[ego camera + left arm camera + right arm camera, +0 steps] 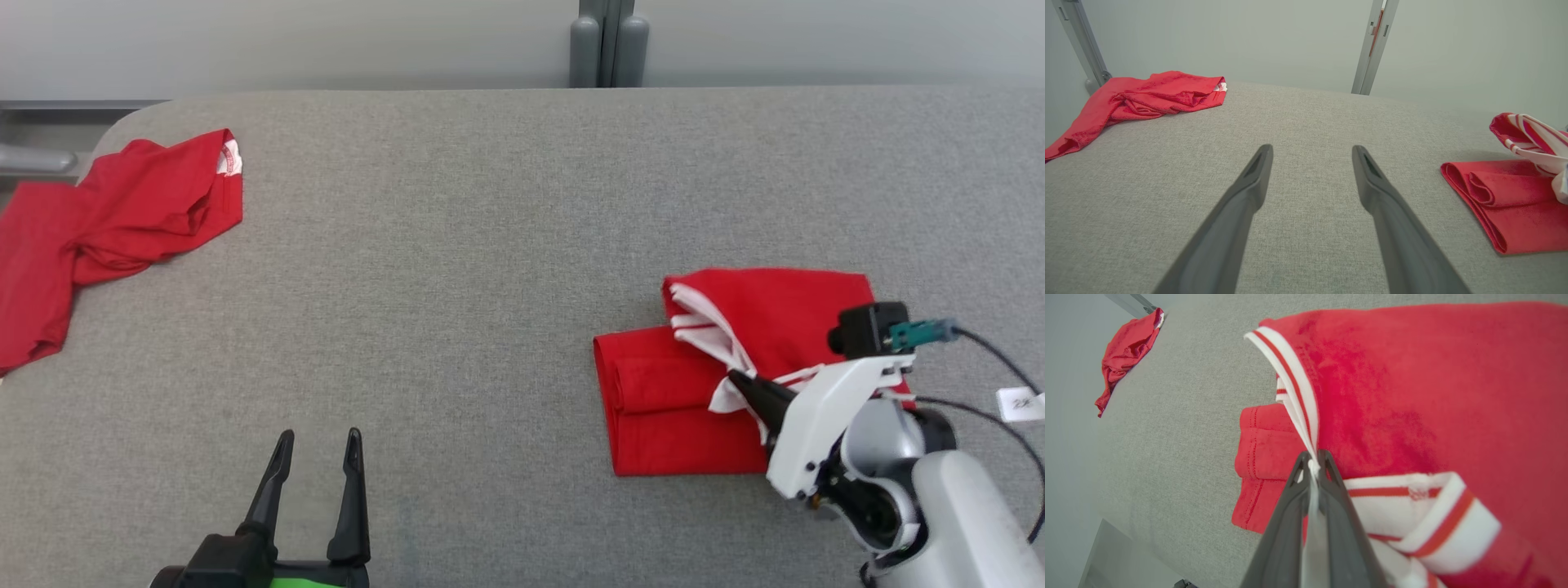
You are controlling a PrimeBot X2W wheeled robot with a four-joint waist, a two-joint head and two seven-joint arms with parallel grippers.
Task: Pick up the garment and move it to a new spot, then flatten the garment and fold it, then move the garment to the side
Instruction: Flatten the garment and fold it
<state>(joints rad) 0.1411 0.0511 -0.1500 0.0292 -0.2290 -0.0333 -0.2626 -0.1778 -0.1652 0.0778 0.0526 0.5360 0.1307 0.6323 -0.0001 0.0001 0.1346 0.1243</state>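
Left gripper (319,433) (1311,149): fingers spread apart with nothing between them, positioned over the grey table (490,245) at the lower left of the head view. The fingers touch neither garment.

Far-left corner of the table: a second red garment (122,212) (1155,92) (1122,351) lies crumpled, with one end trailing over the table's left edge. It is well apart from both grippers.

Right half of the table: the folded garment (678,408) (1515,212) (1412,396), red, lies as a roughly rectangular stack with a rolled fold along its left edge. Its white trim with red stripes (706,322) (1298,396) rises from the upper layer; in the left wrist view this part stands above the flat lower layers.

Right gripper (735,377) (1313,457): fingers clenched on the striped trim, which runs pinched between the two fingertips in the right wrist view. The arm enters from the lower right and lies over the garment's right portion.
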